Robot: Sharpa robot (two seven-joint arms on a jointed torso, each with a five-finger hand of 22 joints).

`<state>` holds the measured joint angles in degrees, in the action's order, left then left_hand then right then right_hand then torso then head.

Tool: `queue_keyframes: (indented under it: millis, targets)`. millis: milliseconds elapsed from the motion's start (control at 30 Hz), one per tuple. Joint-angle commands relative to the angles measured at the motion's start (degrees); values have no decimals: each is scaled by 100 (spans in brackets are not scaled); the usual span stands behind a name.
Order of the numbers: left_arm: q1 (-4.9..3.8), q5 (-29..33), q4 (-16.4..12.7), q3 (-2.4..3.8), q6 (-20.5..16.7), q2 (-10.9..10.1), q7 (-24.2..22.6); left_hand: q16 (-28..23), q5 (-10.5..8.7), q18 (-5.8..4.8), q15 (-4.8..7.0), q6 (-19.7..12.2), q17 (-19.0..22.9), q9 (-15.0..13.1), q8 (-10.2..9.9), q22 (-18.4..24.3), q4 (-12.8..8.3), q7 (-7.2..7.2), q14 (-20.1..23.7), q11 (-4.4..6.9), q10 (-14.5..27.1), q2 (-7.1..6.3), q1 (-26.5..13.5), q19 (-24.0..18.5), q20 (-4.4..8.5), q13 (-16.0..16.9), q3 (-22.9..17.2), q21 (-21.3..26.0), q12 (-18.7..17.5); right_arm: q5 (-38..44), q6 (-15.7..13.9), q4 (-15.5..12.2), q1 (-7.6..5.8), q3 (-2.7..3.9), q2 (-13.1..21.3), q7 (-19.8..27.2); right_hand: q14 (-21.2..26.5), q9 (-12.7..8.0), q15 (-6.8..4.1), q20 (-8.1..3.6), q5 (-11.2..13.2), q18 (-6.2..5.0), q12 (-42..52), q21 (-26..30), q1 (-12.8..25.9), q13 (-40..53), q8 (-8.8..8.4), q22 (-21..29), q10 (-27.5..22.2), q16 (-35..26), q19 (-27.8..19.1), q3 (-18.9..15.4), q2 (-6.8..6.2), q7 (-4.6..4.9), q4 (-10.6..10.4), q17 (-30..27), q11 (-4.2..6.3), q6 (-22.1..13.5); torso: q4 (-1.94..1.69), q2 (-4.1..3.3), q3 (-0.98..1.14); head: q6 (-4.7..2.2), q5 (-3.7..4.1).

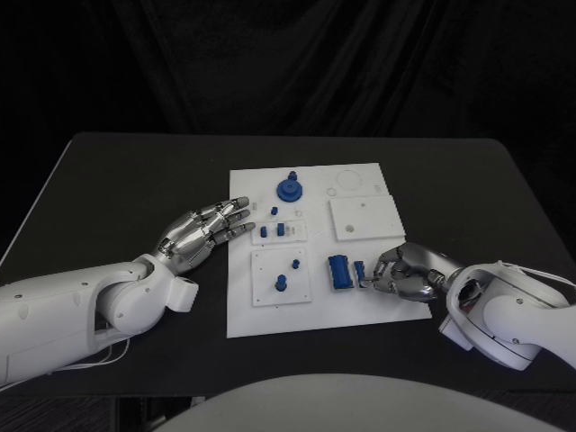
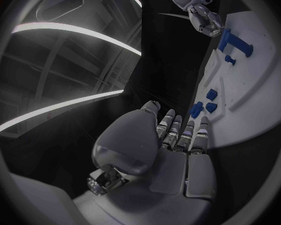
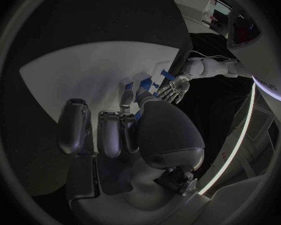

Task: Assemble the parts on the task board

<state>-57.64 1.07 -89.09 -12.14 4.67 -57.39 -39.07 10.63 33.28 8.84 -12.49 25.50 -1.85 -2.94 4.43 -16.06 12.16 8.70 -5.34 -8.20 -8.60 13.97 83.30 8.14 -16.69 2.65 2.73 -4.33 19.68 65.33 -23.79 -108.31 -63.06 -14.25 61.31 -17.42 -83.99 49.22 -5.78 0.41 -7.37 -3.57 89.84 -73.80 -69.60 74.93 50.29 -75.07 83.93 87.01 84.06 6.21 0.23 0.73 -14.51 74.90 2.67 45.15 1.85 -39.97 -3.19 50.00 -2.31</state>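
Right hand [image 1: 402, 273] hovers well above the near right part of the white board [image 1: 366, 310], fingers curled toward a blue block [image 1: 341, 272] and a smaller blue piece [image 1: 360, 268] just beside it. Its fingertips look to be touching or pinching the smaller piece, but I cannot tell whether it truly holds it. The block lies just left of this hand, its long axis running near to far, so the right hand is by far the closer one for any move on it.

Left hand [image 1: 208, 229] hovers at the board's left edge, fingers stretched out and slightly apart, holding nothing; its tips point toward two small blue pegs [image 1: 273, 231] on a raised plate. Farther off stands a round blue knob [image 1: 290, 190], and near the left hand's side lie two more blue pieces [image 1: 287, 274] on another plate.

Judging from this, the coming move is the right hand's, seating the piece beside the block.
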Motion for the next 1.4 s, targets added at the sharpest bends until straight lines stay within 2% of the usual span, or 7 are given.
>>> queue_keyframes:
  millis: [33, 200, 500, 867, 1167, 1233, 1400]
  targets:
    - [15, -9, -13, 3, 45, 1, -316, 24, 32, -84, -29, -3, -9, 0, 6, 8, 4, 34, -11, -44, 0, 10, 20, 30, -8, 3, -32, -29, -7, 5, -464, -59, 14, 2, -25, 313, -505, 47, -60, -30, 132, 10, 16, -21, 83, 1507, 68, -1036, 607, 7, 50, -94, -32, -27, -43, 1057, 54, 16, 10, 6, 1, 0, -9]
    - [29, -9, -16, 3, 47, -4, -314, 24, 32, -84, -29, -3, -9, 0, 6, 8, 4, 34, -11, -44, 0, 10, 20, 30, -8, 3, -32, -29, -7, 5, -536, -70, 15, 4, -103, 377, -512, 118, -67, -36, 331, 17, 16, -59, 180, 1507, 164, -1046, 607, 24, 66, -220, -32, -37, -139, 1083, 63, 21, 8, 6, 3, 0, 1]
    - [53, -9, -9, 4, 56, 11, -309, 24, 32, -84, -29, -3, -9, 0, 6, 8, 4, 34, -11, -44, 0, 10, 20, 30, -8, 3, -32, -29, -7, 41, -334, 53, 16, 6, -271, 246, -515, 137, -70, -40, 390, 18, 16, -65, 217, 1507, 189, -1047, 607, 34, 68, -262, -20, -41, -167, 1097, 66, 20, -5, 2, 4, 0, 32]
    - [65, -9, -6, 4, 68, 33, -304, 22, 34, -88, -31, -9, -9, 1, 4, 7, 3, 37, -10, -46, 0, 14, 21, 32, -8, 3, -46, -31, -7, 173, -106, 240, 18, 6, -480, 88, -515, 180, -86, -53, 338, 19, 16, -75, -17, 1507, 235, -1049, 607, 36, 70, -271, -36, -66, 3, 1099, 88, -2, 4, -5, -7, 0, 10]
    - [74, -9, -5, 4, 76, 41, -298, 22, 34, -88, -31, -9, -9, 1, 4, 7, 3, 37, -10, -46, 0, 14, 21, 32, -8, 3, -46, -31, -7, 268, 18, 324, 20, 5, -553, 21, -514, 168, -111, -78, -10, 24, 16, -104, -668, 1507, 210, -1056, 607, 37, 77, -126, -51, -93, 446, 1099, 114, -13, -2, -2, -2, 0, 20]
    - [77, -9, -1, 4, 77, 45, -296, 22, 34, -88, -31, -9, -9, 1, 4, 7, 3, 37, -10, -46, 0, 14, 21, 32, -8, 3, -46, -31, -7, 292, 29, 333, 21, 5, -556, 11, -513, 138, -112, -82, -230, 28, 16, -118, -949, 1507, 166, -1059, 607, 33, 80, -17, -27, -88, 617, 1093, 113, -15, -4, 0, -2, 0, 29]
    - [85, -9, 7, 4, 79, 56, -294, 22, 34, -88, -31, -9, -9, 1, 4, 7, 3, 37, -10, -46, 0, 14, 21, 32, -8, 3, -46, -31, -7, 316, 41, 340, 21, 5, -538, 8, -513, 102, -101, -74, -402, 30, 16, -126, -1148, 1507, 118, -1061, 607, 33, 80, 92, -2, -67, 736, 1094, 96, -6, -1, -2, 1, 0, 23]
